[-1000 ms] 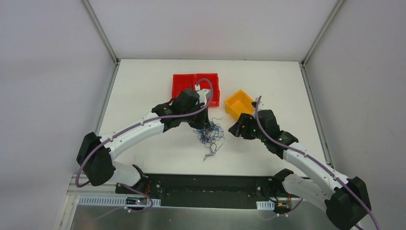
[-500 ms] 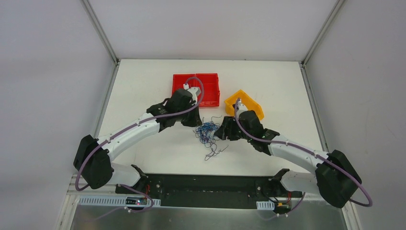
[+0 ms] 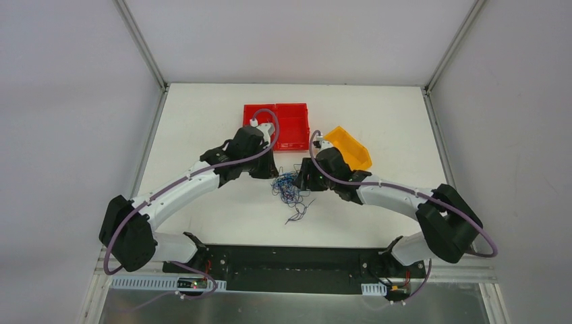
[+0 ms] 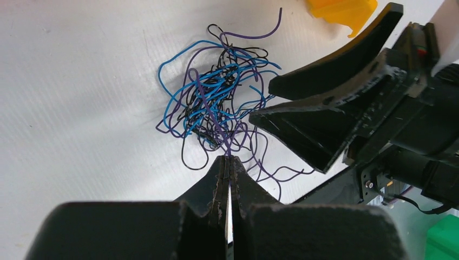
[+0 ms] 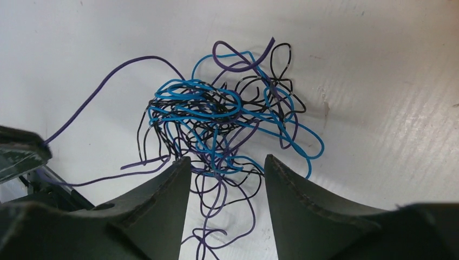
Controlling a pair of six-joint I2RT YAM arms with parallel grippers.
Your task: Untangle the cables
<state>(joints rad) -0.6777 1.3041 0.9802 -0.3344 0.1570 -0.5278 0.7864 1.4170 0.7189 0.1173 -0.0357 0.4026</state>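
On the white table (image 3: 202, 135), both arms reach in toward the middle from the near edge. Left arm (image 3: 182, 185) comes in from the left, right arm (image 3: 391, 196) from the right, wrists close together over one spot.

Red bin (image 3: 293, 128), two compartments, sits at the far side just behind the left wrist, which covers its near-left corner. Yellow bin (image 3: 351, 150) sits tilted to the right of the red one, right behind the right wrist. Both bins look empty.

Cables (image 3: 289, 189): one loose tangle of blue, purple and black wires on the table between the two wrists, a few stray ends trailing toward the near edge.

Left gripper (image 4: 228, 162): jaws fully together, pinching one purple wire (image 4: 221, 132) at the tips. That wire runs slack from the tips in a curve into the tangle (image 4: 216, 97); the right wrist view shows the same wire (image 5: 103, 81) curving out to the left of the pile.

Right gripper (image 5: 227, 162): jaws apart, straddling the near edge of the tangle (image 5: 216, 119). Several blue, black and purple loops lie in the gap; nothing is clamped. Fingertips are low, near the table.
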